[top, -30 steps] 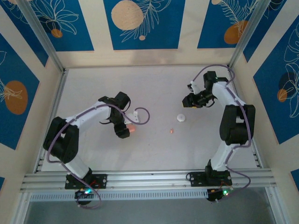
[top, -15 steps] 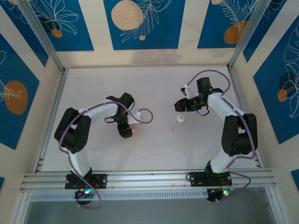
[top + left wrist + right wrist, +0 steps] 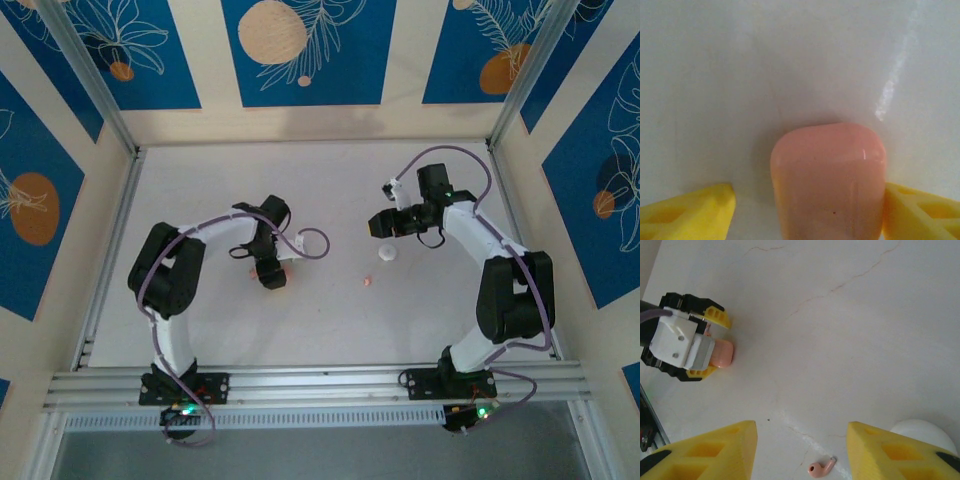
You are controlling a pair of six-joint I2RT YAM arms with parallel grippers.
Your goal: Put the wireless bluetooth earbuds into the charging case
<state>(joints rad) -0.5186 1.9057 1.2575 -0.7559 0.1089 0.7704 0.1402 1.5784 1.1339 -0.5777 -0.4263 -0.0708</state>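
Observation:
The salmon-pink charging case [image 3: 827,175] lies on the white table between the yellow fingers of my left gripper [image 3: 810,200]. The right finger touches the case, while a gap shows between the left finger and the case, so the gripper is open around it. From above, the case [image 3: 285,272] peeks out beside the left gripper [image 3: 270,275]. One pink earbud [image 3: 821,469] lies on the table below and between the fingers of my right gripper [image 3: 802,450], which hovers open and empty. That earbud [image 3: 367,281] sits mid-table, with the right gripper [image 3: 383,224] farther back.
A white round puck [image 3: 387,254] rests just behind the earbud, showing as a white dome [image 3: 922,432] by the right finger. A purple cable [image 3: 310,245] loops beside the left gripper. Panelled walls and aluminium posts enclose the white table [image 3: 330,180].
The right gripper has swung left toward the table's middle, above the puck. The left arm has folded in, and its gripper has settled lower around the case.

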